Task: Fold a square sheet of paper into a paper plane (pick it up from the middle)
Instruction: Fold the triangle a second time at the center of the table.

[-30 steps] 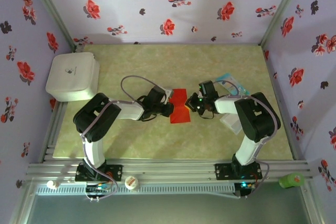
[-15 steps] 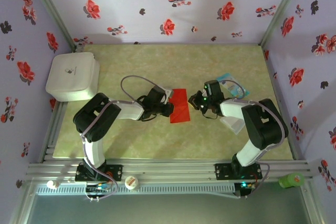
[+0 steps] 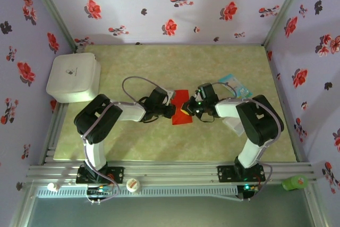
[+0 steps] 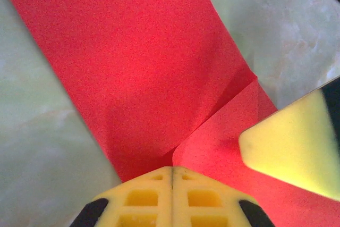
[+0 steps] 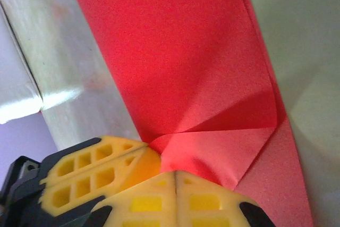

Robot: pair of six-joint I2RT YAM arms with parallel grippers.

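The square sheet of paper point(image 3: 182, 120) lies on the tabletop point(image 3: 159, 62) near the middle of the top view, between the two arms. One part of it is folded over into a flap with a slanting crease. The left fingers point(image 4: 149, 198) are closed together at the bottom of the left wrist view, with their tips on the red sheet beside that crease. The right fingers point(image 5: 154, 206) are also together, tips down on the paper just beside the left ones. A light-blue-and-white packet point(image 3: 234, 84) lies to the upper right of them.
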